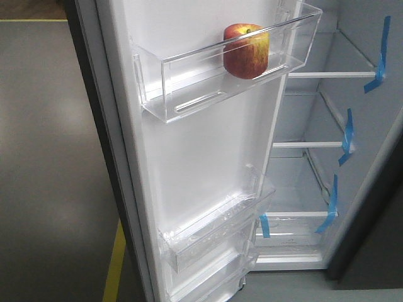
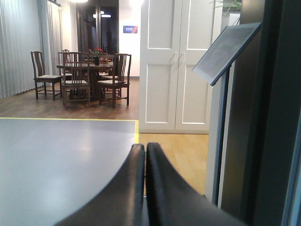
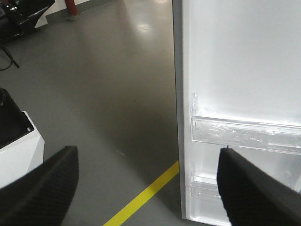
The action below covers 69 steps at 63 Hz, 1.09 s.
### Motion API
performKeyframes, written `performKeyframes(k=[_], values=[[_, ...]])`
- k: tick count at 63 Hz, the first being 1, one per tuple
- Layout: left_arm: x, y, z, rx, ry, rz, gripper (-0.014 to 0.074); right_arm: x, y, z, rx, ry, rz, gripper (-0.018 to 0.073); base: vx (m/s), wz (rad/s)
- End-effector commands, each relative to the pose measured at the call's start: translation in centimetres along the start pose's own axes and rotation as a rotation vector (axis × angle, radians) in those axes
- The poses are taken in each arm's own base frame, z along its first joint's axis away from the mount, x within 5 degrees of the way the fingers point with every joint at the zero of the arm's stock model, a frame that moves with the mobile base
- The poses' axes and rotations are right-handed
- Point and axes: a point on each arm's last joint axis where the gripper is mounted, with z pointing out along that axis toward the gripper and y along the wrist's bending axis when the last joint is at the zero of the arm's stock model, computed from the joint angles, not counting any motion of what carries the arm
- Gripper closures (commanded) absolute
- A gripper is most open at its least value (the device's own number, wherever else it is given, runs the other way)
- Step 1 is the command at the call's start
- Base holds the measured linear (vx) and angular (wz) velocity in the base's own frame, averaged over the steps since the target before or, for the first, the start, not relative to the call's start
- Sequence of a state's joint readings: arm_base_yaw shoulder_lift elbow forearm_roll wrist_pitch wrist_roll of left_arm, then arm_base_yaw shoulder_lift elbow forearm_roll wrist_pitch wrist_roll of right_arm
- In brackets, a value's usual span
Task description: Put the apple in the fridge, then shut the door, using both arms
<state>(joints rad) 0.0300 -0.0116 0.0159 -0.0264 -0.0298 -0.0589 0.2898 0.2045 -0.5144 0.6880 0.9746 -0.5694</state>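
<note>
- Jaws: the left gripper (image 2: 145, 147) has its two jaws pressed flat together with nothing between them. The right gripper (image 3: 148, 151) has its jaws spread wide apart and grasps nothing.
- Just past the right gripper stands the door (image 3: 244, 61) with its white inner side showing. A clear lower bin (image 3: 244, 134) is fixed across the door, and a yellow floor line (image 3: 146, 195) runs up to the door's outer edge.
- The apple (image 1: 247, 51) sits in the top bin (image 1: 189, 82) of the door, at that bin's hinge-side end.
- There is one apple: round and red, with a yellow-green patch beside its stem, stem end up.
- At least two more clear bins are stacked low on the door, below the top bin.
- The fridge (image 1: 302, 119) opens on the door's hinge side, white within.
- Inside are three white shelves (image 1: 330, 74).
- Four strips of blue tape (image 1: 381, 56) are stuck there.
</note>
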Motion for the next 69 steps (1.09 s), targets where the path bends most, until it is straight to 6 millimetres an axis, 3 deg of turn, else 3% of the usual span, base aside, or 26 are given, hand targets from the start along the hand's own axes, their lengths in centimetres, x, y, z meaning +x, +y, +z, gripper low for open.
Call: performKeyframes(k=[1, 10, 20, 33, 49, 69], values=[[-4.0, -0.4, 0.0, 0.018, -0.144, -0.015, 0.0603, -1.1, 0.0, -0.2, 0.003, -0.065, 0.005, -0.0017, 0.00, 0.00], [-7.9, -0.7, 1.2, 0.015, -0.093, -0.005, 0.0603, -1.1, 0.0, -0.2, 0.003, -0.065, 0.005, -0.0017, 0.00, 0.00], [-11.8, -1.1, 3.8, 0.008, 0.040, 0.007, 0.0603, -1.1, 0.0, -0.2, 0.003, -0.065, 0.005, -0.0017, 0.00, 0.00], [-14.4, -1.4, 8.2, -0.003, 0.264, 0.022, 0.0603, -1.1, 0.0, -0.2, 0.003, -0.065, 0.005, -0.0017, 0.00, 0.00], [-13.9, -1.4, 14.1, -0.015, 0.477, 0.026, 0.0603, -1.1, 0.0, -0.2, 0.003, -0.064, 0.005, -0.0017, 0.00, 0.00], [-9.7, -1.1, 19.7, -0.027, 0.592, 0.024, 0.0603, -1.1, 0.0, -0.2, 0.003, -0.064, 0.005, -0.0017, 0.00, 0.00]])
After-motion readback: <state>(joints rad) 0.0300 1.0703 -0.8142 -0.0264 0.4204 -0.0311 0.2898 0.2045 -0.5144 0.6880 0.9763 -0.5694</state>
